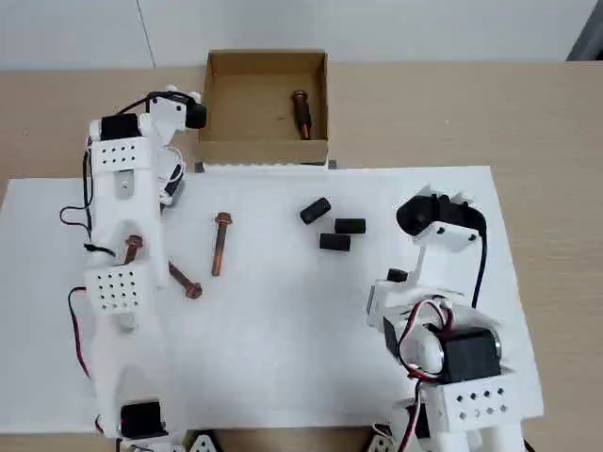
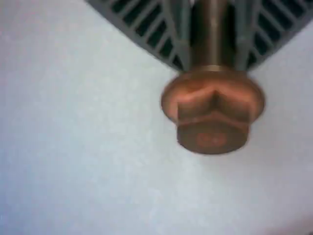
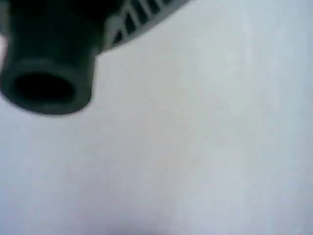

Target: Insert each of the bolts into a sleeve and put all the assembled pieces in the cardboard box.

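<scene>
My left gripper (image 2: pixel 213 34) is shut on the shank of a copper bolt (image 2: pixel 213 111), whose hex head points toward the wrist camera. From above, this bolt (image 1: pixel 133 248) sits under the left arm over the left of the white sheet. My right gripper (image 3: pixel 54 24) is shut on a black sleeve (image 3: pixel 46 81), its open bore facing the camera; from above the sleeve (image 1: pixel 397 276) is low at the right of the sheet. Three loose bolts (image 1: pixel 221 243) (image 1: pixel 186 282) lie left of centre. Three loose sleeves (image 1: pixel 316 210) (image 1: pixel 350 226) (image 1: pixel 334 242) lie mid-sheet.
The cardboard box (image 1: pixel 266 151) stands at the back edge of the sheet with one sleeved bolt (image 1: pixel 301 113) inside it. The white sheet (image 1: pixel 283 348) covers the wooden table. The left arm's body stretches along the left side, the right arm's base along the front right.
</scene>
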